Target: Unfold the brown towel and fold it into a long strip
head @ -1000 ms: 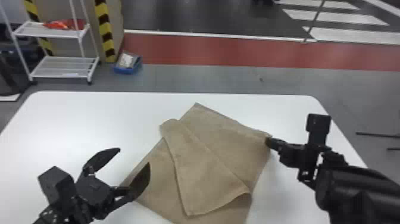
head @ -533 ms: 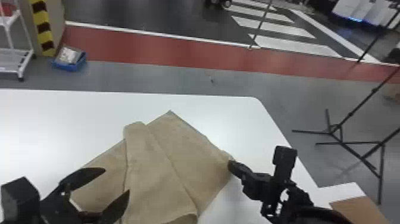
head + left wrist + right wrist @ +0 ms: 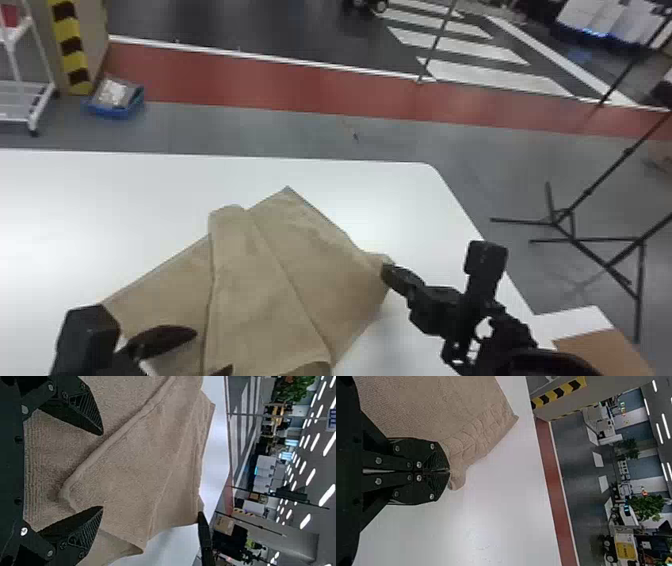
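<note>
The brown towel (image 3: 280, 280) lies partly folded on the white table, a flap across its middle and one corner pointing to the far side. At its right corner in the head view, my right gripper (image 3: 387, 272) is shut on the towel's edge. My left gripper (image 3: 212, 350) is over the towel's near left part. Seen from the left wrist, the left gripper (image 3: 102, 471) stands open above the towel (image 3: 130, 467), a folded edge running between its fingers. In the right wrist view the right gripper (image 3: 449, 471) pinches a bunched corner of the towel (image 3: 474, 435).
The white table (image 3: 100, 200) has its far right corner beyond the towel. A brown and white board (image 3: 595, 340) lies right of the table, and black tripod legs (image 3: 575, 235) stand on the floor. A white shelf (image 3: 25, 100) and blue bin (image 3: 115, 100) are behind.
The head view has swung to the right, so table and towel sit farther left in it. The right gripper keeps its hold on the towel's corner, and the left stays over the towel's left side.
</note>
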